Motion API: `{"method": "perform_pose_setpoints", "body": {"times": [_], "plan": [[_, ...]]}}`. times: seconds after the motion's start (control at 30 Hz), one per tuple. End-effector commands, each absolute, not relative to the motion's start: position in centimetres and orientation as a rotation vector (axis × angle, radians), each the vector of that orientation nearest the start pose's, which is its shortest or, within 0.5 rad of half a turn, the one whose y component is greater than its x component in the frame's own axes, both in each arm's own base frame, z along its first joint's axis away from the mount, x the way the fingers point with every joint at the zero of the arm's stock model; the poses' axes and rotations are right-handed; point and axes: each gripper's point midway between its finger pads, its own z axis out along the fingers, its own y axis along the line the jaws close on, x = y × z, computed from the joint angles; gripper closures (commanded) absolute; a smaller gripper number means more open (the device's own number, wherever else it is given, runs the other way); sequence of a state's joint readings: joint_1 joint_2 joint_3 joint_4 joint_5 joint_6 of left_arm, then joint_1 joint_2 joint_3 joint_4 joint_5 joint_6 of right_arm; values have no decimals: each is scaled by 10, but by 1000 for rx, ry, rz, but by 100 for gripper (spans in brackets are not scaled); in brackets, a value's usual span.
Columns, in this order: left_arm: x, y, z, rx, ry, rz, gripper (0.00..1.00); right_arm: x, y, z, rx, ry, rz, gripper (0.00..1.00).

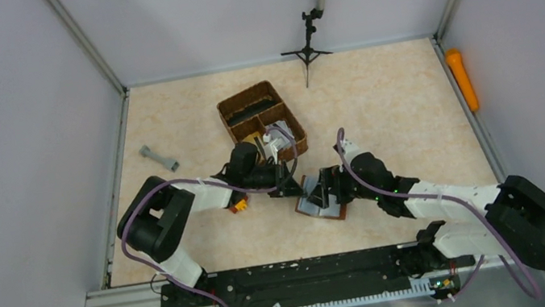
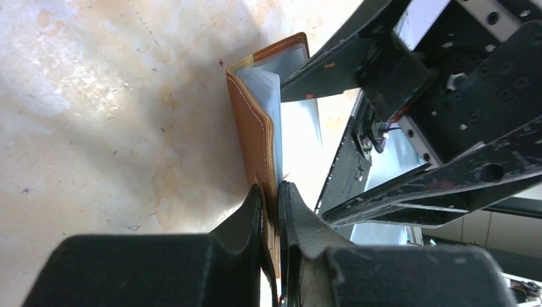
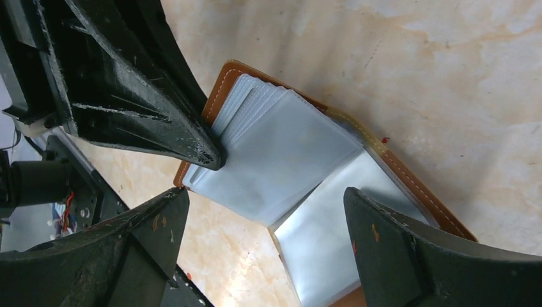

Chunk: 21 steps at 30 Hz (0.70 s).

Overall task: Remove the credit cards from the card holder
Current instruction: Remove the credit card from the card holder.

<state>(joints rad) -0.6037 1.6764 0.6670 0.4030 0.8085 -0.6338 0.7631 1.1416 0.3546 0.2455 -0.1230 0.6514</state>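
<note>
The card holder [image 1: 323,200] lies open on the table between both arms, brown leather outside, grey-silver inside. In the left wrist view my left gripper [image 2: 276,198] is shut on one brown leather flap of the card holder [image 2: 252,121], holding it on edge. In the right wrist view my right gripper [image 3: 263,195] stands open just above the spread inside of the card holder [image 3: 287,160], gripping nothing. Several grey-silver card sleeves [image 3: 246,105] fan out at the upper left half, beside the left gripper's fingers [image 3: 160,121]. From above, the left gripper [image 1: 290,184] and right gripper [image 1: 329,186] meet at the holder.
A brown woven compartment basket [image 1: 260,117] with small items stands just behind the left gripper. A grey dumbbell-shaped piece [image 1: 159,158] lies at the left. An orange object [image 1: 462,79] rests by the right wall. A black tripod [image 1: 308,45] stands at the back.
</note>
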Motion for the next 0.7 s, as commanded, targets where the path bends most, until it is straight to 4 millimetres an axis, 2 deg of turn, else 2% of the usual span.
{"method": "perform_pose_setpoints", "body": {"times": [0.0,0.13,0.27,0.33,0.53,0.67], "plan": [[208,-330,103,579,2205,-1641,97,195,272,76,-290,2199,1042,6],[206,-332,105,581,2192,-1680,97,194,278,71,-313,2214,1034,7],[203,-333,112,597,2160,-1711,96,199,275,62,-282,2250,967,8],[203,-333,114,600,2155,-1720,96,201,274,60,-265,2252,951,18],[201,-333,115,600,2150,-1735,96,207,267,59,-216,2257,904,68],[201,-333,115,601,2148,-1731,95,213,253,53,-157,2293,796,92]]}}
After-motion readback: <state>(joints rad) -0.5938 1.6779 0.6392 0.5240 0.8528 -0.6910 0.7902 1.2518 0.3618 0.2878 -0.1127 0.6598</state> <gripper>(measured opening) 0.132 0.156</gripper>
